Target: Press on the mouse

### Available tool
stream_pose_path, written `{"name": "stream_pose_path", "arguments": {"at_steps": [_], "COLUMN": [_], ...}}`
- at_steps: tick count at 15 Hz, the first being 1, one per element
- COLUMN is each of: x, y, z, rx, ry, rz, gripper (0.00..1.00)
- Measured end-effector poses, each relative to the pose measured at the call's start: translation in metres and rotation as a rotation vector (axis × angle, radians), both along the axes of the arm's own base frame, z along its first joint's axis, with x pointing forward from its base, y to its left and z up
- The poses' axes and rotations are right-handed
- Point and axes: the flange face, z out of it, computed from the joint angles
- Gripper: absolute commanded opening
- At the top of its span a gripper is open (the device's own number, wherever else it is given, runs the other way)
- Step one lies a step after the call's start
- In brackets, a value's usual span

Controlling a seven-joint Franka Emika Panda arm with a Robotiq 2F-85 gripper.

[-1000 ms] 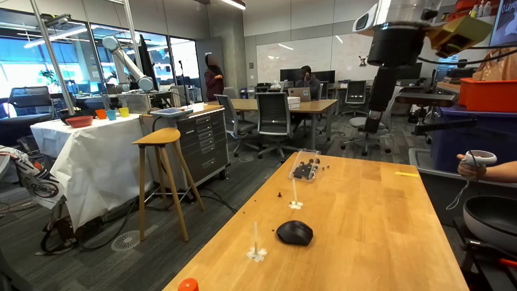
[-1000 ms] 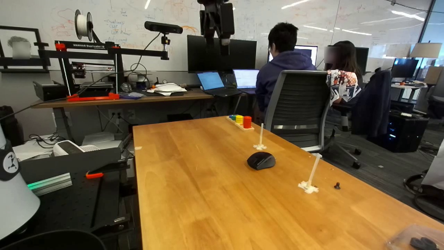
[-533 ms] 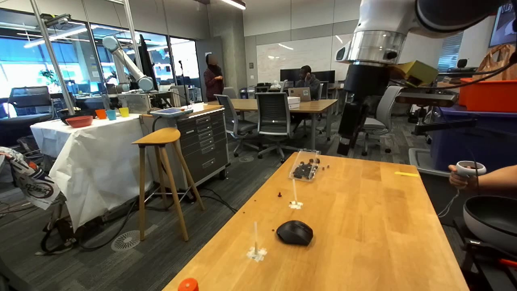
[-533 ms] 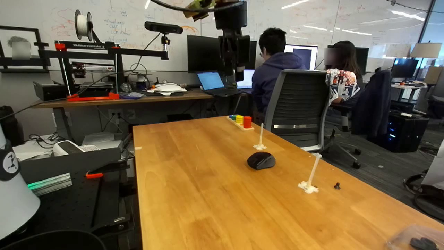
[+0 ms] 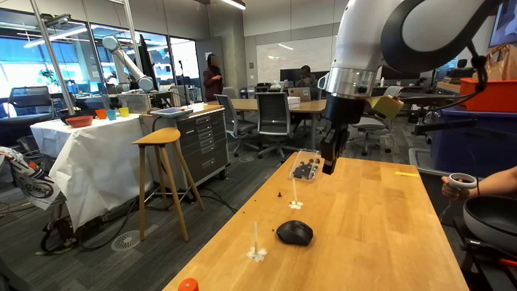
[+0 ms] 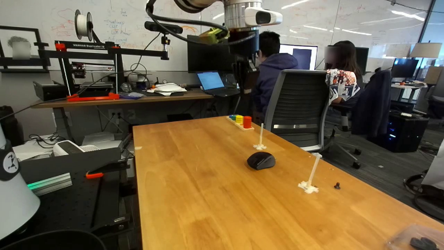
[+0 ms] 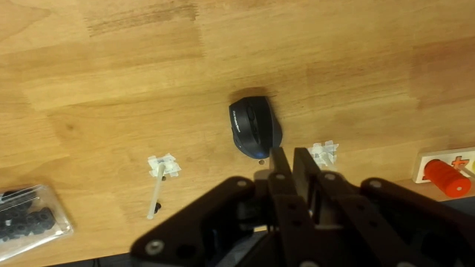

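The mouse [image 5: 295, 233], black and domed, rests on the wooden table in both exterior views. In the wrist view the same mouse [image 7: 254, 126] lies just above and left of the fingertips, with one finger overlapping its lower right edge in the picture. My gripper [image 5: 329, 169] hangs in the air well above the table, pointing down and apart from the mouse. Its fingers [image 7: 277, 159] stand close together with a narrow gap between them, and nothing is held in that gap.
Thin white posts rise from taped bases [image 6: 259, 147] [image 6: 308, 186] on either side of the mouse. A clear box [image 7: 61, 218] of dark bits sits near one end. A coloured ring stacker [image 6: 247, 122] stands at the other end. A small dark screw [image 6: 337, 185] lies near an edge.
My gripper has come down and moved across toward the table, leftward in an exterior view. Its fingers have drawn closer together. The mouse has stayed where it was.
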Motion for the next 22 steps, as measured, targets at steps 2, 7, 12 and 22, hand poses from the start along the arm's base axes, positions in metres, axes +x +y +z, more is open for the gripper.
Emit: {"name": "stream_pose_path", "arguments": {"at_steps": [2,7,12,22], "x": [0.008,0.026,0.039,0.048], "y": [-0.001,-0.005,-0.008,-0.009], "z": [-0.012,-0.042,-0.073,-0.124], "rx": [-0.012,-0.037,-0.040,-0.057], "ry": [-0.004,0.005,0.040,0.107], "rz": [-0.013,-0.046,-0.079,-0.117], "gripper": [0.00,0.00,0.00,0.00]}}
